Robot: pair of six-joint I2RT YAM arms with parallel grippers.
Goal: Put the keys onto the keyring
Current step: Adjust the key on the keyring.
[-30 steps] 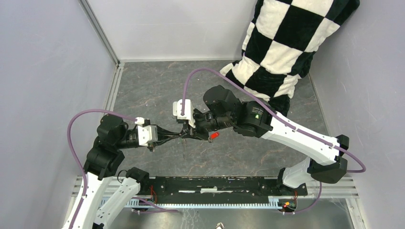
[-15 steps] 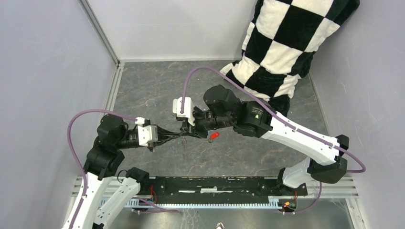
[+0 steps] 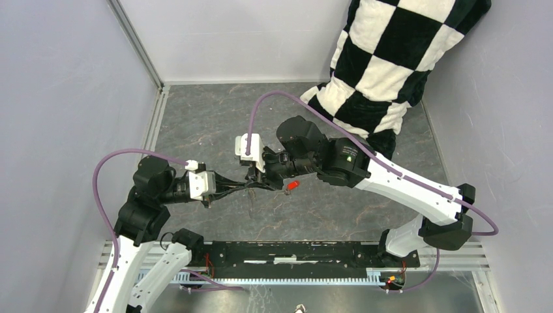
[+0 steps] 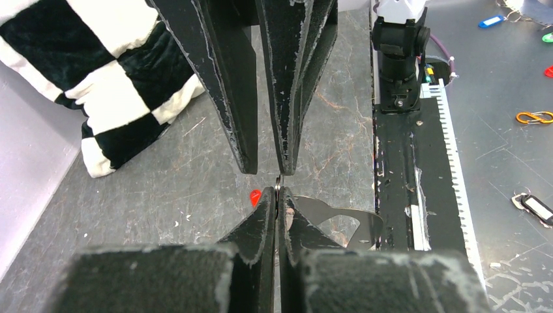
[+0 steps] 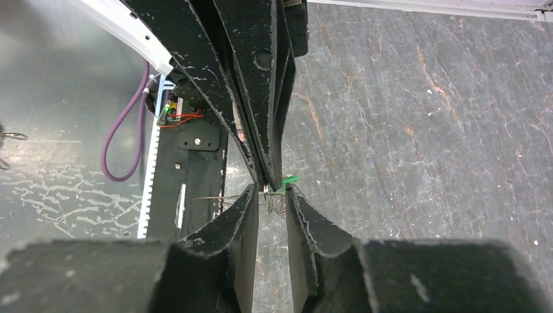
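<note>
My left gripper (image 3: 250, 187) (image 4: 278, 195) is shut on the grey metal keyring (image 4: 339, 220), which hangs below its tips (image 3: 251, 203). Tip to tip with it is my right gripper (image 3: 255, 177) (image 5: 272, 192), whose jaws stand a little apart. In that gap are the keyring's small wire rings (image 5: 277, 203). The green key (image 5: 291, 178) sticks out by the right fingertip at the point where the left gripper pinches. Whether it touches that finger I cannot tell. The red key (image 3: 293, 184) (image 4: 255, 196) lies on the grey table, just right of both grippers.
A black-and-white checkered cloth (image 3: 391, 59) is heaped at the back right. A black rail (image 3: 300, 251) runs along the near edge between the arm bases. Beyond the rail, an orange carabiner (image 4: 535, 117) and coloured tags (image 4: 489, 21) lie on the floor.
My right gripper's jaws have widened a little and the arm has stayed in place. The left gripper and the red key have not moved.
</note>
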